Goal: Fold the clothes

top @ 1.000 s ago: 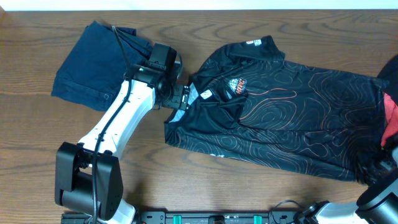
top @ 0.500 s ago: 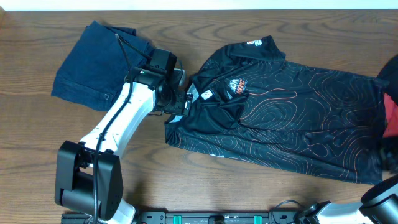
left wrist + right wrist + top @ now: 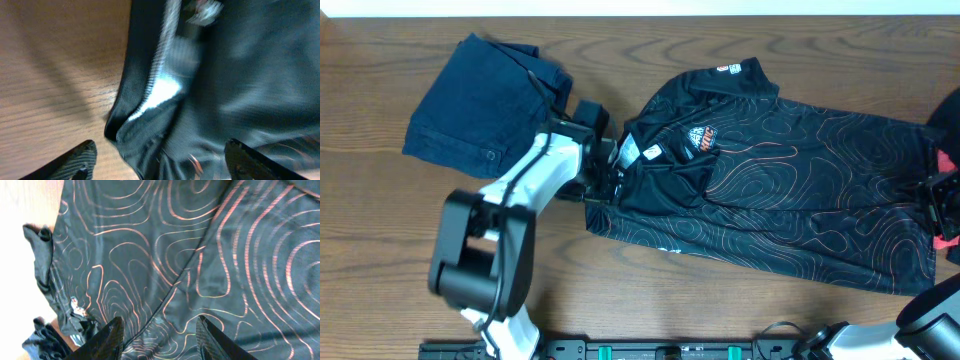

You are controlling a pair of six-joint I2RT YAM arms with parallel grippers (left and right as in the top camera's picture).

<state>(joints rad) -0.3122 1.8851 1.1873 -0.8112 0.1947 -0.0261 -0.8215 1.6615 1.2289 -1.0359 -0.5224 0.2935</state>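
Three garments are on the table [image 3: 720,40], and only one is in play. Well off the jersey's left end sits one folded navy denim garment [image 3: 470,100], out of the action. The left gripper [image 3: 612,172] is right at the jersey's collar end, and the wrist view shows its jaws well apart, one finger [image 3: 75,160] over bare wood just off the cloth and the other over the black fabric, so nothing is pinched. The single black jersey [image 3: 770,190] lies spread across the middle of the table, chest logos up, orange contour lines showing, a few wrinkles, and no fold made yet. At the jersey's right end, the hem, hangs the right gripper [image 3: 932,195]. Its jaws are also parted above the patterned cloth and hold nothing. Just past that hem, one red garment [image 3: 951,162] peeks in at the frame edge. By the look of it, this is the set-up for the first fold, with two arms at opposite ends, the left lining up a grasp and the right lifting away from the hem. The next move calls for only the left claw to close cleanly on a single edge of cloth. The left must take in the collar edge it straddles, and the right must avoid snagging the red garment.
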